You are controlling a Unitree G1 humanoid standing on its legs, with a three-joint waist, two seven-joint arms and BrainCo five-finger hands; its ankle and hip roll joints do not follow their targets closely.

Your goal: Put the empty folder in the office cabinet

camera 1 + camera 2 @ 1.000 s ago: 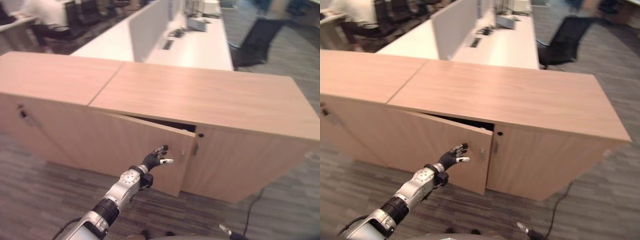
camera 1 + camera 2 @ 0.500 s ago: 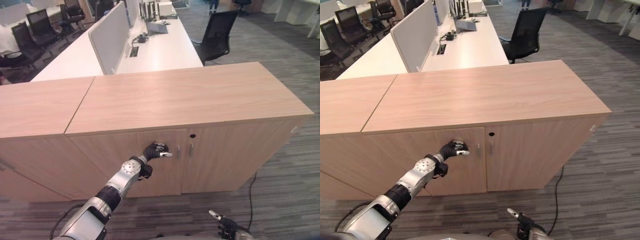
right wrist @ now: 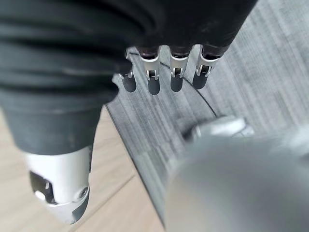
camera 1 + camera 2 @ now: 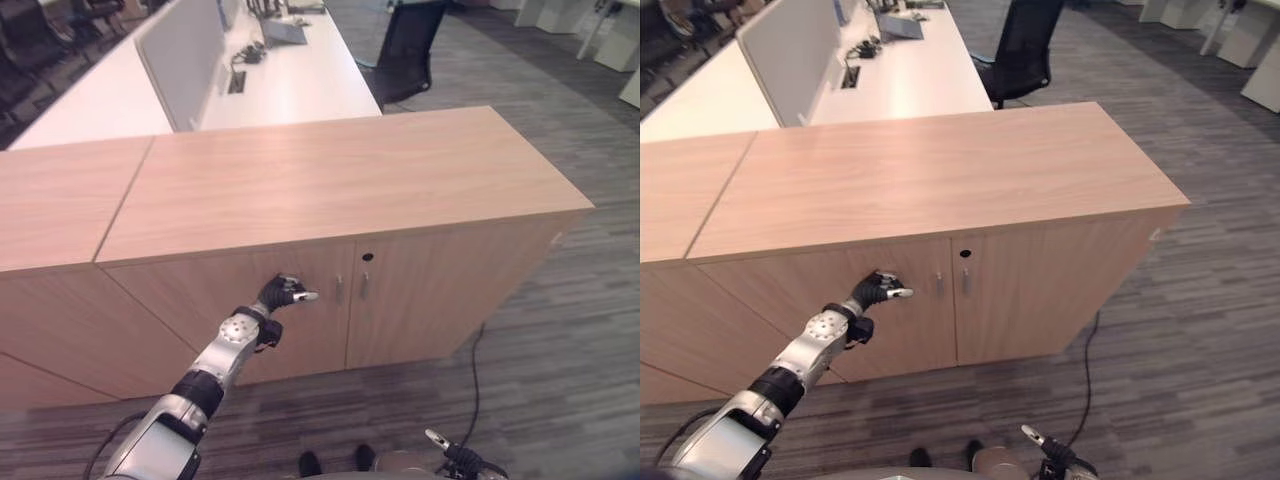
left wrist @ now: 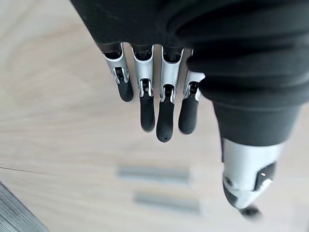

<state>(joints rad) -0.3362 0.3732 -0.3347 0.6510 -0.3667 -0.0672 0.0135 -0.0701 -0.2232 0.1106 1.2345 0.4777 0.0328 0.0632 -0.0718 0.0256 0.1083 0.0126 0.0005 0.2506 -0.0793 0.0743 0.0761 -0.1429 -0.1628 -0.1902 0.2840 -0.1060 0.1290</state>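
The office cabinet [image 4: 330,190] is seen with both doors closed, so its contents are hidden. The left hand [image 4: 282,293] is held at the left door [image 4: 890,300], fingers [image 5: 164,113] straight and together, with two handles [image 5: 153,174] just past them. The right hand [image 3: 159,72] is held with relaxed fingers over grey carpet [image 3: 241,82].

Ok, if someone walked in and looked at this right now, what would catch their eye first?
Probably the long light-wood office cabinet across the middle, both doors shut. Next, the robot's left hand, reaching from the lower left with straight fingers against the left door, beside the two small metal door handles. Behind stand a white desk and a black office chair.
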